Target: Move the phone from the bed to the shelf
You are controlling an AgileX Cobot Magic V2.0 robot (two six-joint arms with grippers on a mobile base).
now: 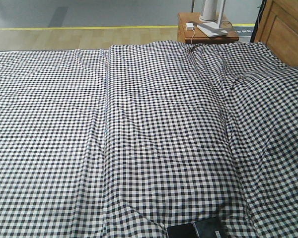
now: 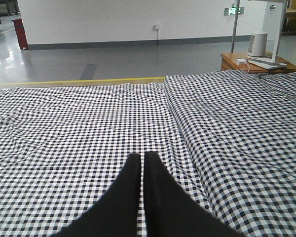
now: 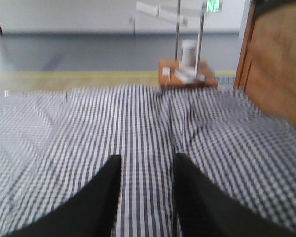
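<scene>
Phone: lying flat on the bed's near edge, at the very bottom of the front-facing view and partly cut off by the frame; glossy black. Neither of my wrist views is showing it.
Bed: filling most of every view, its black-and-white check sheet lying in long folds and wrinkles.
Left hand: I am holding it clenched, with only a thin slit showing between its two black sides and nothing in it, low over the sheet and pointing toward the far edge of the bed.
Right hand: I am holding it released, the check sheet showing through the gap, with nothing in its grasp. This view is coming through blurred.
Small reddish-brown worktop: standing just beyond the bed's far right corner and showing in all three views.
White cylinder: standing upright on that worktop; the front-facing view is cropping its top.
White block: sitting on the worktop's left part; blurred only in the right wrist view.
Wooden panel: rising along the bed's right side; the left wrist view is not showing it.
Yellow floor line: running along the floor just behind the bed.
Green sign: glowing high on the far wall, in the wrist views only.
</scene>
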